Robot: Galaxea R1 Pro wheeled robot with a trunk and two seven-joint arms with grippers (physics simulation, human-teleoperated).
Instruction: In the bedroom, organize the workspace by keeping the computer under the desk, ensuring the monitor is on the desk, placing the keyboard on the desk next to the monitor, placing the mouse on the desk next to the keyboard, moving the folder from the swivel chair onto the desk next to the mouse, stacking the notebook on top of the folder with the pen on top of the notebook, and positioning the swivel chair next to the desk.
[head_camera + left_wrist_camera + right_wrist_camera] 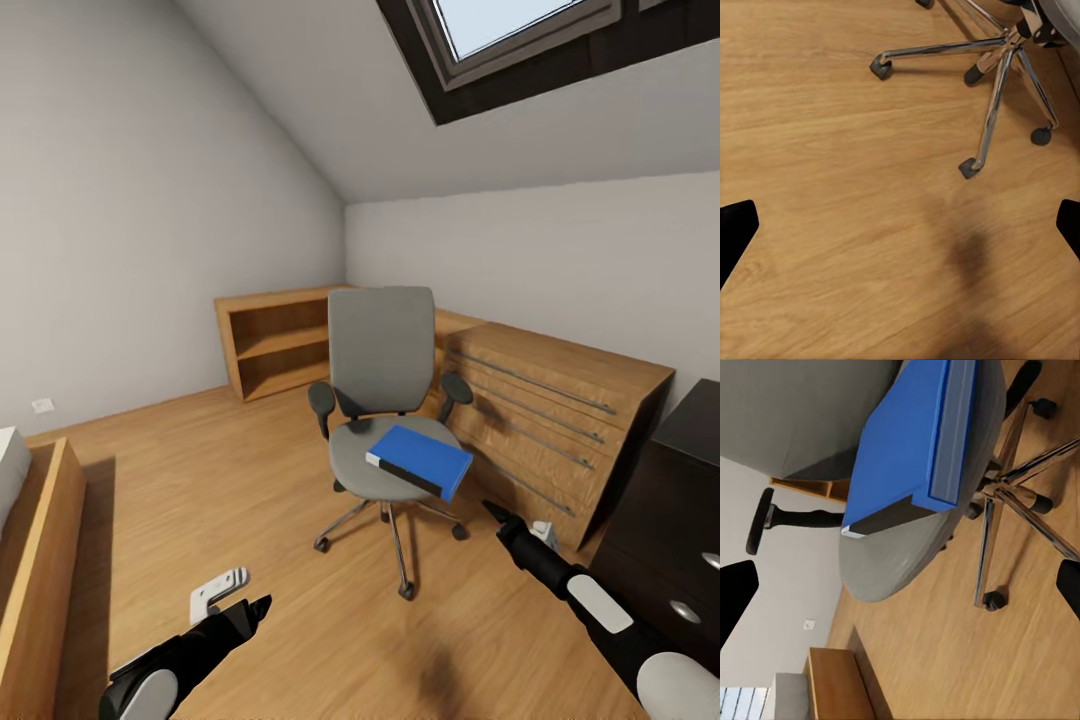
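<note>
Facing the chair point(381, 400), I see the folder point(420, 461) flat on its seat. My right fingers point(496, 514) reach toward it, spread apart and empty; my left fingers point(255, 608) are likewise parted.

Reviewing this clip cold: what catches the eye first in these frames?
The bright blue folder lying flat on the seat of the grey swivel chair in the middle of the wooden floor, its corner overhanging the seat's front edge. Behind the chair stand a low open wooden shelf and a wooden drawer unit along the walls. Both black grippers hang open, empty, short of the chair.
</note>
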